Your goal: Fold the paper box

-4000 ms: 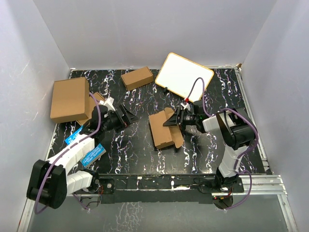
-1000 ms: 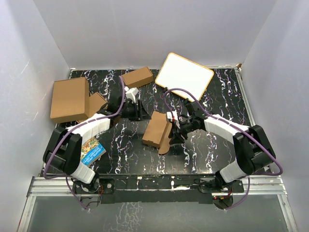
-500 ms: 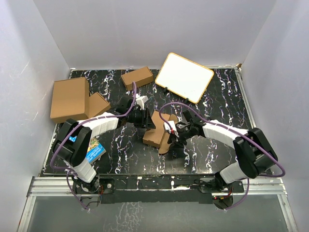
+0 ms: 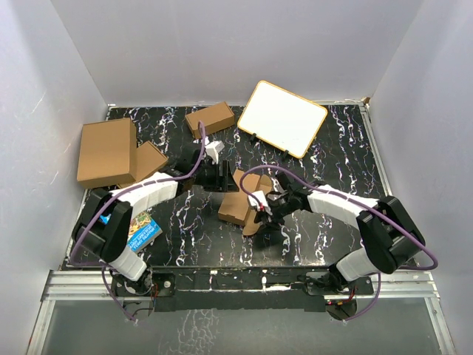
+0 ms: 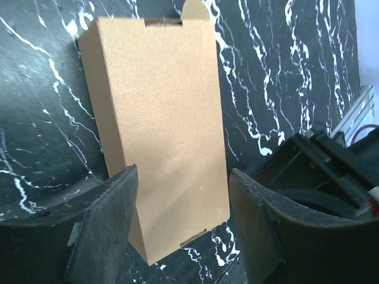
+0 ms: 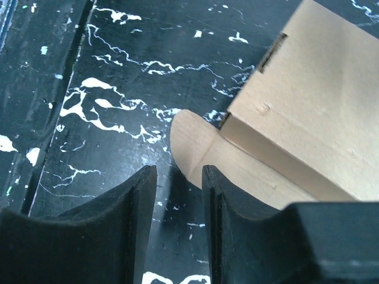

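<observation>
**Paper box mid-table, a claw at each side**

The paper box [image 4: 238,208] lies near the middle of the black marbled table [image 4: 332,148], between the two arms. In the left wrist view a broad, plain cardboard face is turned up.

The left claw [image 5: 182,174] is spread wide, with one finger on each side of the box's near end. Whether the pads press the cardboard cannot be told.

The right claw [image 6: 177,174] sits low at the box's other side. Its fingers are parted only narrowly and nothing is pinched between them. A rounded flap [image 6: 192,145] of the box lies flat on the table and reaches just up to the fingertips, with a corner of the box right beside it.

Well apart from the box, a bigger carton [image 4: 107,151] stands at the left edge and a small brown box [image 4: 211,118] at the back. A white board [image 4: 287,118] with a yellow frame is at the back, right of centre.
</observation>
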Available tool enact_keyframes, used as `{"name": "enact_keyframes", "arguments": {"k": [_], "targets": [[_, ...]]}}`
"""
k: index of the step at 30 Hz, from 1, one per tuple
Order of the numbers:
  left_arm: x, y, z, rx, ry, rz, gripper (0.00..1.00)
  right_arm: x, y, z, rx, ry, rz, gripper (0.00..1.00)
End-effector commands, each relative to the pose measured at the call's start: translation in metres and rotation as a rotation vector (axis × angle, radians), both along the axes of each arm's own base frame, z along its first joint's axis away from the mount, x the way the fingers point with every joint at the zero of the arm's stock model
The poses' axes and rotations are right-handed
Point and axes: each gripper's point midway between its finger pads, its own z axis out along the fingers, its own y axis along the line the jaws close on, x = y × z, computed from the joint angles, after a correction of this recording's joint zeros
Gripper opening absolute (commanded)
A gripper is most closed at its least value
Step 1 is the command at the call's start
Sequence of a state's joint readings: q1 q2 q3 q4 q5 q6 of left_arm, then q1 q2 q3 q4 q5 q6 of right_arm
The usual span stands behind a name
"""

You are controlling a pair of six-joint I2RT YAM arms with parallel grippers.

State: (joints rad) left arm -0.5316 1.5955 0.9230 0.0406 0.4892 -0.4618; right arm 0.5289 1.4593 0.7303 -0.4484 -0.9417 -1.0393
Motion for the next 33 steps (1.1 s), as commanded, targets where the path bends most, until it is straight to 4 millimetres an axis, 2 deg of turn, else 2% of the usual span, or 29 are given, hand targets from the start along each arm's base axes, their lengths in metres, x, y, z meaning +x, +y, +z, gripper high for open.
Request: {"name": "enact_keyframes", "arguments": {"k": [1,4,6,10,17,33], "targets": [[0.017,0.011,0.056,-0.017,-0.207,0.060,0.64,0.001,0.018,0.016,0.054,-0.116,0.075,0.42],[0.020,0.025,0.060,0.012,-0.278,0.112,0.72,0.000,0.022,0.013,0.029,-0.148,0.075,0.44],[0.021,0.033,0.071,0.000,-0.345,0.145,0.80,0.000,0.024,0.011,0.015,-0.164,0.077,0.45],[0.020,0.047,0.068,0.000,-0.379,0.201,0.97,-0.004,0.028,0.009,-0.005,-0.184,0.088,0.45],[0.019,0.055,0.057,-0.004,-0.324,0.223,0.97,-0.008,0.031,0.010,-0.011,-0.201,0.099,0.47],[0.016,0.067,0.049,0.032,-0.312,0.267,0.97,-0.018,0.028,0.001,-0.041,-0.237,0.102,0.49]]}}
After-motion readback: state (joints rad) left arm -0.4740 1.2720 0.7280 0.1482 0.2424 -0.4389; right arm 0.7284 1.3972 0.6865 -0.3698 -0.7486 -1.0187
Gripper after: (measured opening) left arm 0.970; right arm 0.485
